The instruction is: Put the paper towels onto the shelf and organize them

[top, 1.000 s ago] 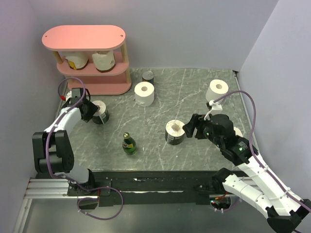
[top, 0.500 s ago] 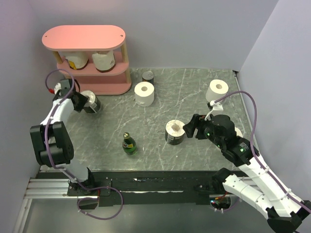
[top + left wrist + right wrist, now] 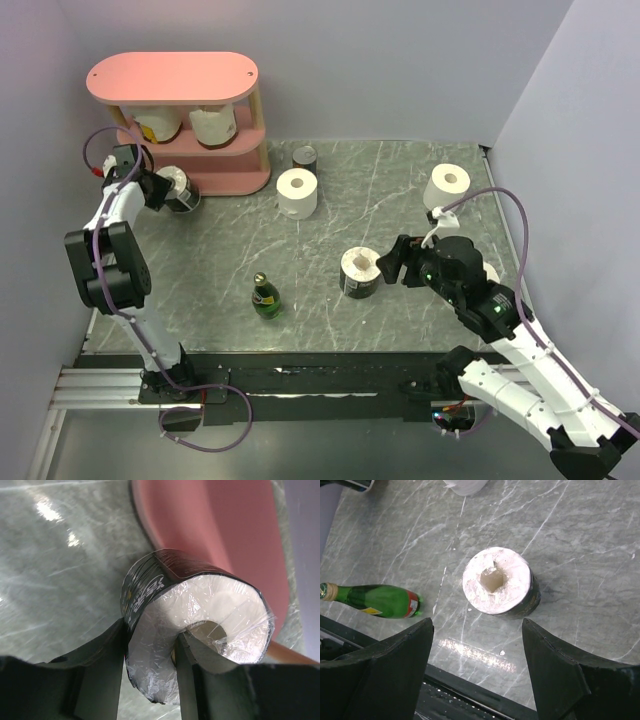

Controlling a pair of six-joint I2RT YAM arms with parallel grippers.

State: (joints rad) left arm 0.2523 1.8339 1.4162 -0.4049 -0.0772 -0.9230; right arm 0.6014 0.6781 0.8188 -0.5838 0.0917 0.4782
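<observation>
Rolls are scattered about the table (image 3: 400, 200) and shelf (image 3: 172, 76). By the shelf's left end, the left gripper (image 3: 158, 189) pinches a dark roll (image 3: 180, 187) by its wall. One finger (image 3: 102, 675) is outside the wrapper and the other is down in the core. It holds the roll tipped on its side, right at the front edge of the bottom board. On the middle tier a printed roll (image 3: 158, 124) and a cream roll (image 3: 213, 124) sit side by side. The right gripper (image 3: 392, 262) is spread wide and grips nothing, just beside a second dark roll (image 3: 360, 270) standing upright mid-table. A white roll (image 3: 297, 192) stands near a tin (image 3: 305, 157), and a far-right roll (image 3: 447, 186) stands well apart. A green bottle (image 3: 265, 297) stands toward the front.
</observation>
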